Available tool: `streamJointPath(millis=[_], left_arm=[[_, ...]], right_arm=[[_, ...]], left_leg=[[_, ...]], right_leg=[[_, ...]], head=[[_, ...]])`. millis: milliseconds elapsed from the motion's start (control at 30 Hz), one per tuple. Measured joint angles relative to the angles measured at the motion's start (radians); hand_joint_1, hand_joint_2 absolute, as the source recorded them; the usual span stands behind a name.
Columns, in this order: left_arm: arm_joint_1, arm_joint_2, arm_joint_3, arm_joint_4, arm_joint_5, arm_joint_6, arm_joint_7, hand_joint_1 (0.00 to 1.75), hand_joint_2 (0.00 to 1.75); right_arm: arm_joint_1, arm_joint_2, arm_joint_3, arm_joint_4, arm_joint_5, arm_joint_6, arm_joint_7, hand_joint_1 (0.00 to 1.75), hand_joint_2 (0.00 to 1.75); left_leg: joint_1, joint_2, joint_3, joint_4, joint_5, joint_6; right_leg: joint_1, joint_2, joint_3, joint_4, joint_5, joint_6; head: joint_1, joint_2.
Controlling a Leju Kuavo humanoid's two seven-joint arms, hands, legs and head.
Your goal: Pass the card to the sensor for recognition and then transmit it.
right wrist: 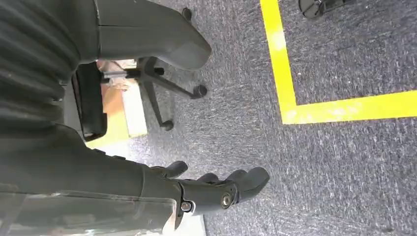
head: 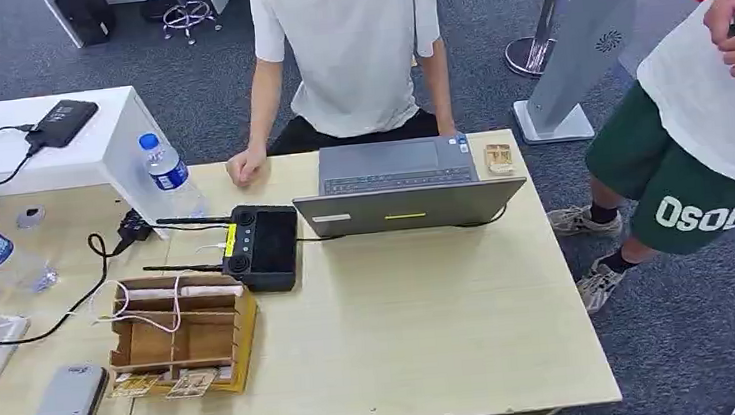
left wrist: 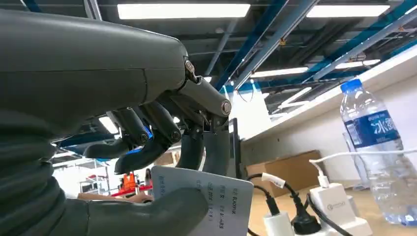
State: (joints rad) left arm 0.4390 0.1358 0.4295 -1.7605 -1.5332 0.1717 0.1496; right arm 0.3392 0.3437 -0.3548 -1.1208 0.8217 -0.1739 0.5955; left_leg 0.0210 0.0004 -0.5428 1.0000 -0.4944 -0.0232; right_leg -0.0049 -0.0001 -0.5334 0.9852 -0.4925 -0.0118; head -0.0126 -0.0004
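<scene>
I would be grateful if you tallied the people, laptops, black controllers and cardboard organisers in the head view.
People in white T-shirts: 2
Grey open laptop: 1
Black controller with antennas: 1
Brown cardboard organiser: 1
Total: 5

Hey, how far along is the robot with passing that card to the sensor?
Done: the left hand grips the white printed card, low at the near left table corner. In hand: carrying it. Left: presenting it to the sensor, probably the black box on the white shelf, then handing it over. The right hand hangs over the carpet.
</scene>
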Motion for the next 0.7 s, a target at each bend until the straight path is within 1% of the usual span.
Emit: streamJointPath(millis=[267,367,433,600,700], left_arm=[[-0.019,0.045,-0.045,0.119,0.000,0.016,0.055,1.75,1.75],[-0.022,0.071,-0.087,0.180,0.000,0.008,0.125,1.75,1.75],[-0.022,0.083,-0.119,0.204,0.000,0.001,0.148,1.75,1.75],[-0.025,0.103,-0.170,0.255,0.000,-0.013,0.177,1.75,1.75],[-0.029,0.109,-0.188,0.298,0.000,-0.007,0.178,1.75,1.75]], right_arm=[[-0.005,0.000,-0.008,0.003,0.006,0.007,-0.002,0.00,1.75],[-0.006,0.000,-0.015,0.003,0.017,0.022,-0.005,0.00,1.75],[-0.007,0.000,-0.026,0.003,0.021,0.026,-0.005,0.00,1.75],[-0.010,0.000,-0.038,0.005,0.027,0.035,-0.007,0.00,1.75],[-0.015,0.000,-0.046,0.009,0.030,0.034,-0.008,0.00,1.75]], left_leg=[[0.000,0.000,0.000,0.000,0.000,0.000],[0.000,0.000,0.000,0.000,0.000,0.000],[0.000,0.000,0.000,0.000,0.000,0.000],[0.000,0.000,0.000,0.000,0.000,0.000],[0.000,0.000,0.000,0.000,0.000,0.000]], right_leg=[[0.000,0.000,0.000,0.000,0.000,0.000],[0.000,0.000,0.000,0.000,0.000,0.000],[0.000,0.000,0.000,0.000,0.000,0.000],[0.000,0.000,0.000,0.000,0.000,0.000],[0.000,0.000,0.000,0.000,0.000,0.000]], head=[[0.000,0.000],[0.000,0.000],[0.000,0.000],[0.000,0.000],[0.000,0.000]])
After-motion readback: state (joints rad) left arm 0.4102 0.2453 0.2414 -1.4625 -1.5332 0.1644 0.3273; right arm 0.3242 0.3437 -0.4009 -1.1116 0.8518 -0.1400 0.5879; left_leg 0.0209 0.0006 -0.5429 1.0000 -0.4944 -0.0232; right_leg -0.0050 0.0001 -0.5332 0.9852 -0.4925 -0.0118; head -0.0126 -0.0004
